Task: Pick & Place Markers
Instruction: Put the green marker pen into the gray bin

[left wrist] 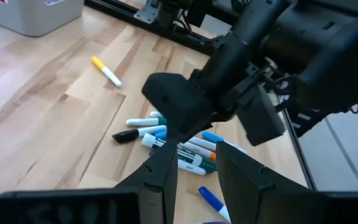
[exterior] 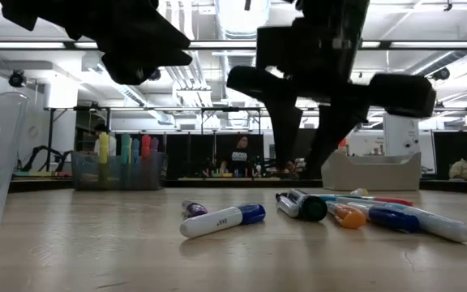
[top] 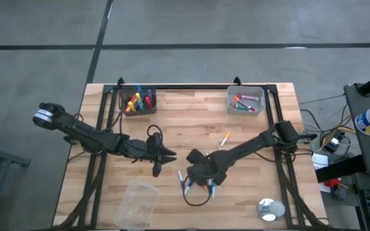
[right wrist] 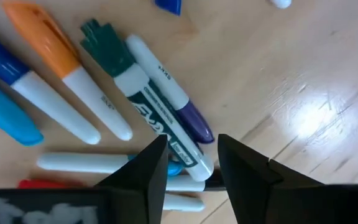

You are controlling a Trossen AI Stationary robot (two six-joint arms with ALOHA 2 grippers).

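Observation:
A heap of markers (top: 195, 186) lies flat on the wooden table near its front middle. It shows as white barrels with blue, green, orange and purple caps in the right wrist view (right wrist: 135, 106) and in the low view (exterior: 331, 211). My right gripper (right wrist: 191, 152) points down just above the heap, open, its fingers on either side of a green-capped marker (right wrist: 148, 112) and touching nothing. My left gripper (left wrist: 194, 165) hangs open and empty to the heap's left, above the table (top: 166, 156). One yellow-capped marker (top: 225, 139) lies apart, farther back.
Two grey bins with markers stand at the back, one to the left (top: 138, 100) and one to the right (top: 245, 99). A clear plastic tub (top: 135, 204) sits at the front left. A round silver object (top: 270, 209) is at the front right.

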